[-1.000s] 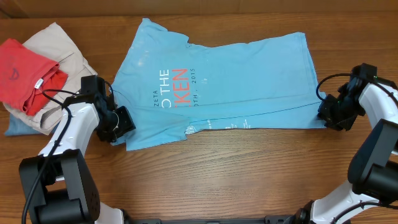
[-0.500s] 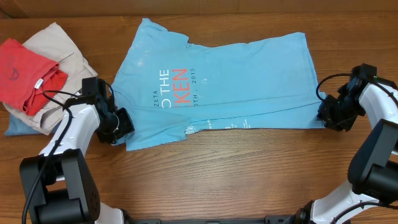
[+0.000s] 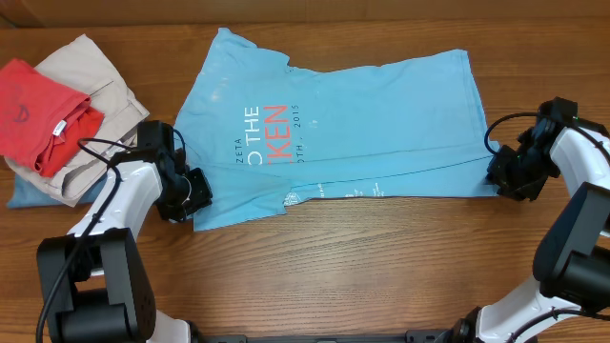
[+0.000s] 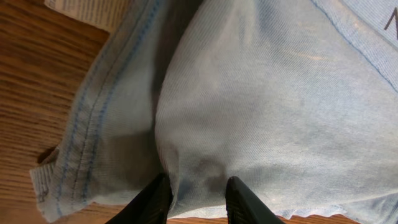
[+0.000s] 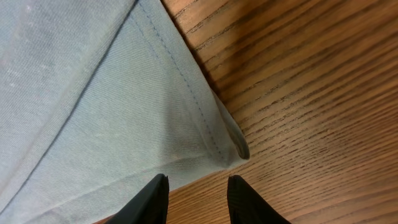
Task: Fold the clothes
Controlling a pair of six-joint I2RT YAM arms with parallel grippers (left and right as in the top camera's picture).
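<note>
The clothes, a sky-blue T-shirt (image 3: pixel 372 114) with white and red-orange lettering, lie spread flat across the table. My left gripper (image 3: pixel 194 191) is low at the shirt's near-left corner. In the left wrist view, the left gripper (image 4: pixel 198 190) is open, its fingers on either side of a raised fold of blue fabric (image 4: pixel 267 93). My right gripper (image 3: pixel 498 175) sits at the shirt's near-right corner. In the right wrist view, the right gripper (image 5: pixel 198 186) is open over bare wood, and the hemmed corner (image 5: pixel 99 99) lies just ahead of the right finger.
A pile at the back left holds a red T-shirt (image 3: pixel 43 110) on beige trousers (image 3: pixel 95 71), with blue denim (image 3: pixel 27 196) under them. It lies close to the left arm. Bare wooden table (image 3: pixel 381 267) runs along the front.
My left gripper has slid slightly right onto the shirt's corner and its jaws have narrowed around the fabric. The right gripper and the shirt's right side have stayed put.
</note>
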